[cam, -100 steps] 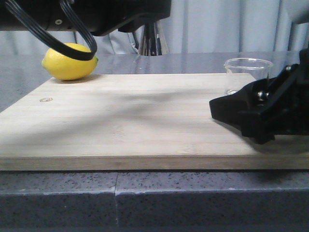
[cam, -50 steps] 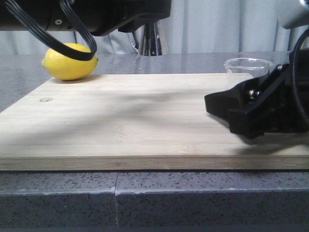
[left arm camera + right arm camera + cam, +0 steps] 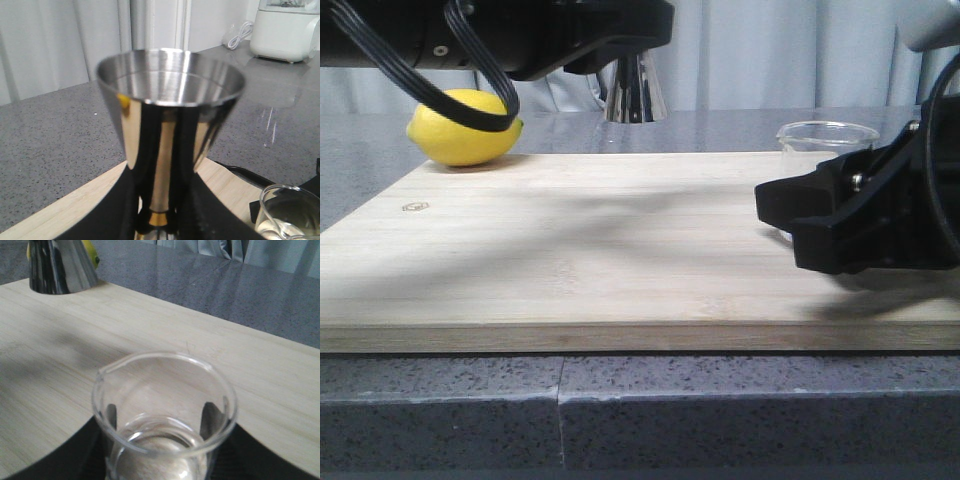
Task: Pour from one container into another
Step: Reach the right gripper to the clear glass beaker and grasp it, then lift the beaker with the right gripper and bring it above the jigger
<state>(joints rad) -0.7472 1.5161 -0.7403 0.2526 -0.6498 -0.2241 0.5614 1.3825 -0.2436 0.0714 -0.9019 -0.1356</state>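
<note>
The steel jigger (image 3: 170,115) with the gold band (image 3: 159,218) at its waist stands upright in my left gripper (image 3: 160,200), which is shut on that waist. In the front view only the jigger's lower cone (image 3: 635,92) shows, hanging under the left arm at the back of the board. The clear glass beaker (image 3: 162,412), its pouring lip turned to the jigger's side, sits between the fingers of my right gripper (image 3: 162,445), which press on both its sides. In the front view its rim (image 3: 825,129) shows above the right gripper (image 3: 800,220), low over the board's right end.
A bamboo cutting board (image 3: 570,240) covers the grey stone counter. A yellow lemon (image 3: 465,127) lies by the board's far left corner. A white appliance (image 3: 287,27) stands at the back of the counter. Pale curtains hang behind.
My right gripper has risen a little and levelled out around the beaker, whose rim has shifted slightly left. The jigger under the left arm now looks a little lower.
</note>
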